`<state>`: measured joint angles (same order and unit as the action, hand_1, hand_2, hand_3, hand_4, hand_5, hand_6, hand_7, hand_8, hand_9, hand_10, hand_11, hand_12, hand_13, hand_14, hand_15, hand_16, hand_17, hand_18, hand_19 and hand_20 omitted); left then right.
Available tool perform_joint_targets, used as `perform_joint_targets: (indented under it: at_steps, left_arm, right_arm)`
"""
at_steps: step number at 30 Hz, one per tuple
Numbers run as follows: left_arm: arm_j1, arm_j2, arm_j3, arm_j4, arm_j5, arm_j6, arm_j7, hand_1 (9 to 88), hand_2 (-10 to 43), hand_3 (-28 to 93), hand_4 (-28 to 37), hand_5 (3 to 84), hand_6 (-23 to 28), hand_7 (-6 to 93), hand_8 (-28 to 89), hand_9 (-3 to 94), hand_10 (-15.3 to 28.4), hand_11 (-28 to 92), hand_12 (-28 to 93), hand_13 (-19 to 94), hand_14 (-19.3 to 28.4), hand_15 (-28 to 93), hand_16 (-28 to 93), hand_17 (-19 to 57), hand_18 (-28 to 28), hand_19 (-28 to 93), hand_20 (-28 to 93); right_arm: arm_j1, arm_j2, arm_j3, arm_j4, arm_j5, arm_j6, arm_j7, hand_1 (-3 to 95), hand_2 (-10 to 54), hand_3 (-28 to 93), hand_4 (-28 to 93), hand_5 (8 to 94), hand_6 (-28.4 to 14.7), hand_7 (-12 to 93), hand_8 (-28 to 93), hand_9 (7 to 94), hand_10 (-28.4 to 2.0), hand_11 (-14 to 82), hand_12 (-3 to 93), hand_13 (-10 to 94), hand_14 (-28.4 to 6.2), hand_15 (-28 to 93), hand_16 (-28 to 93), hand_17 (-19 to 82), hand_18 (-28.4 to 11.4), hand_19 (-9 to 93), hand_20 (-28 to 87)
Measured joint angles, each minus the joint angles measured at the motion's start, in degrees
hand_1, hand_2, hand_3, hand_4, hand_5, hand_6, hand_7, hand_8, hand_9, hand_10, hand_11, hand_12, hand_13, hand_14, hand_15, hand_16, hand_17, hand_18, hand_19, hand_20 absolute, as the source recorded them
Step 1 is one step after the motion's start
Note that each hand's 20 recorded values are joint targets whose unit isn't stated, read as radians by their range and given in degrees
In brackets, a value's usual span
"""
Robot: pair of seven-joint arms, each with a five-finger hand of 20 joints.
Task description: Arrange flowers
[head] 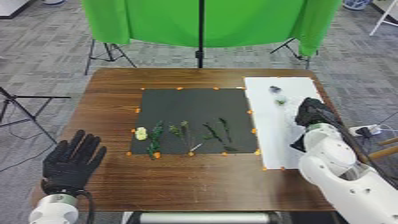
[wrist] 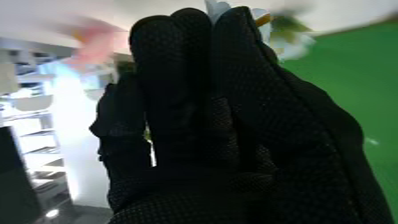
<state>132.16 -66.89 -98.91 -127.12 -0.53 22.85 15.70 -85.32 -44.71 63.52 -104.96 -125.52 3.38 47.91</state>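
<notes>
A: Start far L?
B: L hand (head: 71, 162), lower left of frame, by the table's (head: 115, 182) left side. Open wide, fingers straight & spread, nothing in it.
A: Next?
B: Dark mat (head: 195, 102), mid-frame, orange tape bits round the edge. Pale yellow flower (head: 141, 133) at its lower left, w/ a leafy stem (head: 155, 135) just R of it, its low end past the mat's near edge.
A: Then?
B: Thin stems (head: 186, 131) nr the frame's centre, then 2 green sprigs, 1 (head: 212, 132) + 1 (head: 226, 129) more to the R. All on the mat's lower half.
A: Behind?
B: Green cloth (head: 151, 22), top mid, w/ a black stand (head: 201, 30) up the middle.
A: And R side?
B: White sheet (head: 277, 135). On its upper part, 1 small grey-blue item (head: 275, 89) & 1 pale green item (head: 281, 100); too small to ID.
A: R hand?
B: R hand (head: 313, 112), right of frame, over the sheet. Partly open; can't tell if it has hold of anything. Wrist view: white flower (wrist: 289, 47) at its fingers, partly hidden, + a blurred pink flower (wrist: 91, 42).
</notes>
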Motion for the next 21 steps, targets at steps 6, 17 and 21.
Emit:
perform_joint_targets:
  at_steps: [6, 17, 21]
  left_arm:
    - [0.1, 0.04, 0.00, -0.11, -0.04, -0.02, 0.04, 30.0, 19.5, 77, -23.2, 52.4, 9.9, 21.0, -10, 43.7, 16.7, 26, 13, 31, 15.2, 43, -7, -4.2, 12.9, 32, 15]
    - [-0.2, 0.59, 1.51, -0.07, -0.24, -0.01, 0.05, 30.1, 19.6, 77, -23.2, 52.4, 9.8, 21.1, -10, 43.6, 16.7, 26, 13, 31, 15.2, 43, -7, -4.2, 13.0, 32, 15]
    - [-0.4, 0.98, 1.63, -0.07, -0.25, 0.00, 0.04, 30.0, 19.6, 77, -23.2, 52.4, 9.8, 21.1, -10, 43.6, 16.7, 26, 13, 31, 15.4, 43, -7, -4.2, 12.9, 32, 15]
  right_arm:
    - [6.9, -0.4, -8.4, -3.8, 0.9, 1.3, -4.0, 64.9, -9.5, 64, -28, 72.2, -3.4, 32, 8, 81.3, -12.1, 12.6, 41.8, 67, -10.4, 51, 36, 32, -22.8, 87, 40]
    - [30.9, -17.2, -30.2, 13.1, 5.0, 0.0, -16.7, 64.3, -9.5, 64, -28, 70.0, -3.1, 32, 6, 79.3, -11.9, 11.8, 40.6, 66, -9.3, 48, 37, 32, -22.5, 86, 40]
    - [35.2, -22.8, -35.6, 16.4, 3.6, -2.6, -16.8, 64.2, -9.5, 64, -28, 69.1, -3.4, 31, 4, 78.3, -12.0, 11.1, 39.7, 66, -9.1, 46, 36, 31, -22.5, 86, 40]
